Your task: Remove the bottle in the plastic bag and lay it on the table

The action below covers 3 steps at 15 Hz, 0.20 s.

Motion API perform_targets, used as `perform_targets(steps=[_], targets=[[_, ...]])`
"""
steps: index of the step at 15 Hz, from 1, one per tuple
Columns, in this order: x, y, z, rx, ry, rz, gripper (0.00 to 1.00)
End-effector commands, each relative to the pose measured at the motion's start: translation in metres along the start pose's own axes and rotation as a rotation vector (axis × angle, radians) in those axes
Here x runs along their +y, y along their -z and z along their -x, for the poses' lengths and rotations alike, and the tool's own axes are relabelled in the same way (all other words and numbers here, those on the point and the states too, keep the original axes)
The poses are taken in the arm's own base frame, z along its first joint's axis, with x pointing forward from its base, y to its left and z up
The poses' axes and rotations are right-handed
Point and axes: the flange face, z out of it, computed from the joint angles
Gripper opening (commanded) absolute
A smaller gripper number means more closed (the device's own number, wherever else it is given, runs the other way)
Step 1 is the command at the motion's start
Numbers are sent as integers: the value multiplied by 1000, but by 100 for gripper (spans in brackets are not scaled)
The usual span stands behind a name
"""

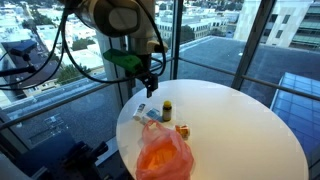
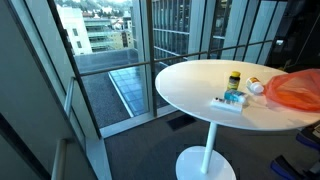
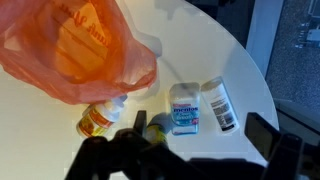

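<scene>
An orange plastic bag (image 3: pixel 75 45) lies on the round white table (image 3: pixel 200 50); it shows in both exterior views (image 1: pixel 163 152) (image 2: pixel 297 90). A small bottle with a white cap and orange label (image 3: pixel 100 118) lies at the bag's mouth, partly under its edge, and also shows in an exterior view (image 1: pixel 183 129). My gripper (image 3: pixel 200 130) is open and empty. It hovers above the table over the loose items beside the bag, apart from the bag and the bottle. In an exterior view it hangs above the table's far edge (image 1: pixel 148 85).
A blue and white Mentos container (image 3: pixel 185 107), a white bottle lying on its side (image 3: pixel 220 104) and an upright yellow-lidded bottle (image 3: pixel 155 128) sit next to the bag. The table edge (image 3: pixel 262 95) and glass walls are close by.
</scene>
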Motion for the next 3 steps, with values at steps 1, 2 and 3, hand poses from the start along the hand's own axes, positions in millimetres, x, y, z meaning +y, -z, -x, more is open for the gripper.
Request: perform_targets(steps=[1, 2, 3], targets=[[0, 5, 1, 5, -2, -1, 100], [0, 5, 2, 5, -2, -1, 100], [0, 3, 1, 1, -1, -1, 100]])
